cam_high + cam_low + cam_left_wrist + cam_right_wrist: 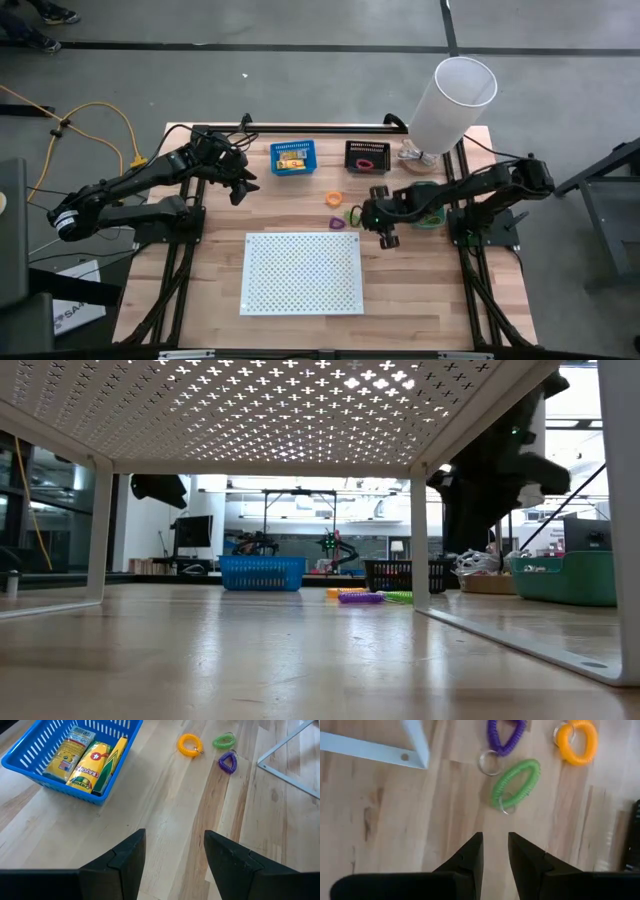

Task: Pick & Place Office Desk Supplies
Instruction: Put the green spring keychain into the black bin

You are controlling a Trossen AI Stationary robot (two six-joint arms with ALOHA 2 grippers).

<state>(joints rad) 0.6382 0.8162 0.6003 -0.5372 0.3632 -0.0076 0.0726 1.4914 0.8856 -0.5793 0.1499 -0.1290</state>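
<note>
Above the bare tabletop, my right gripper (495, 851) holds its jaws narrow and empty, just short of the green loop (516, 782); the purple loop (505, 735) and orange loop (577, 741) lie beyond. My left gripper (174, 851) stands wide, empty, near the blue bin (45, 765) containing yellow-orange packets (92, 765).

Even, bright overhead light falls on the table (300, 215), with only soft, short shadows under the arms. At table height, ceiling lights shine through the perforated board (300, 410) and glare whitely, while the windows behind wash out. The right wrist view is slightly blurred; its dark fingers (470, 862) read as flat silhouettes.
</note>
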